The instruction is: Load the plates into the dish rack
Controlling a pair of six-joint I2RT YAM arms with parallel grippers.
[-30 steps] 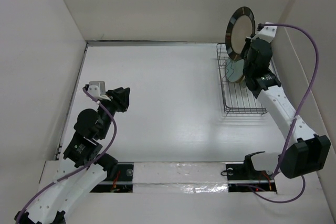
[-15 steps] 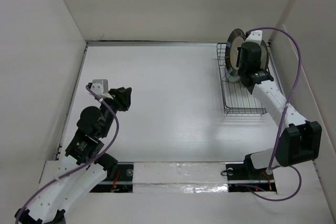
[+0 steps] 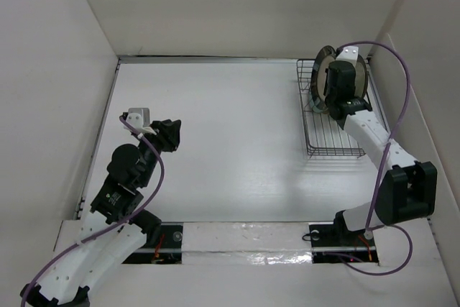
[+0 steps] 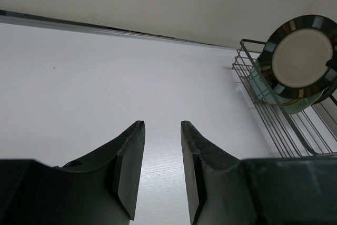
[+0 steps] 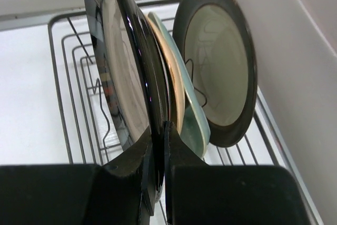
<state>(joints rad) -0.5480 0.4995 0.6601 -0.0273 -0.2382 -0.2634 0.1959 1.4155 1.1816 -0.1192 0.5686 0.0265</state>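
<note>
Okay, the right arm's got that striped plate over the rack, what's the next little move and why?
Probably ease the striped plate straight down until it seats in the dish rack, then open. The right pincer is shut on its rim, it stands upright close beside the green plate, and its lower edge is hidden, so seating isn't confirmed.

The right arm reaches out over the dish rack [image 3: 328,136], its pincer [image 5: 159,130] clamped on the striped-rim plate's [image 5: 122,77] edge. The left arm sits folded, well apart from the rack, its pincer [image 4: 160,126] parted.
</note>
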